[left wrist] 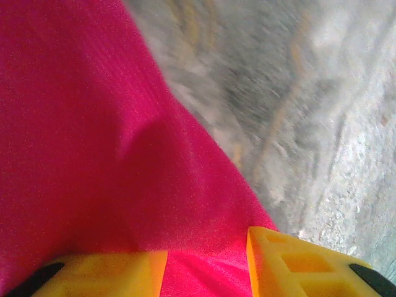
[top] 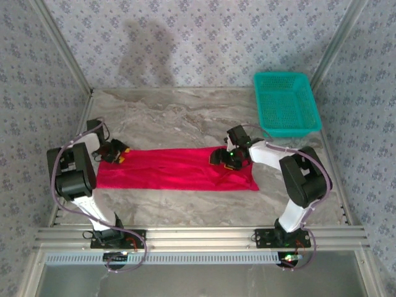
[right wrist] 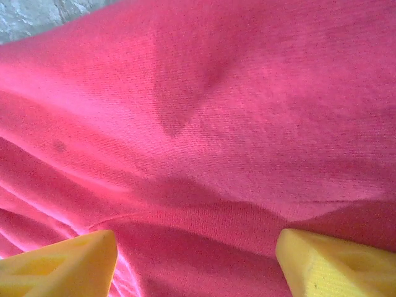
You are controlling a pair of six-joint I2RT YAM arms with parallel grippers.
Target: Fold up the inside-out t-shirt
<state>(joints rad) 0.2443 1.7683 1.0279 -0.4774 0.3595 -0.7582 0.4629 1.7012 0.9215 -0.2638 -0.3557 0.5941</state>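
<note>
The inside-out t-shirt [top: 176, 169] lies as a long flat red band across the middle of the marble table. My left gripper [top: 115, 152] is at the band's left end. In the left wrist view its yellow fingers [left wrist: 99, 272] stand apart, and the left gripper [left wrist: 207, 265] is open with the t-shirt [left wrist: 93, 136] lying under the gap. My right gripper [top: 224, 159] is low over the right part of the band. In the right wrist view the right gripper [right wrist: 197, 263] is open wide, its fingertips [right wrist: 334, 266] resting against the t-shirt [right wrist: 235, 111] where a hem fold crosses.
A teal mesh basket [top: 286, 104] stands at the back right corner, apart from the shirt. Bare marble table [top: 173, 117] lies behind the band, and a narrower strip lies in front. Metal frame posts and patterned walls close in the sides.
</note>
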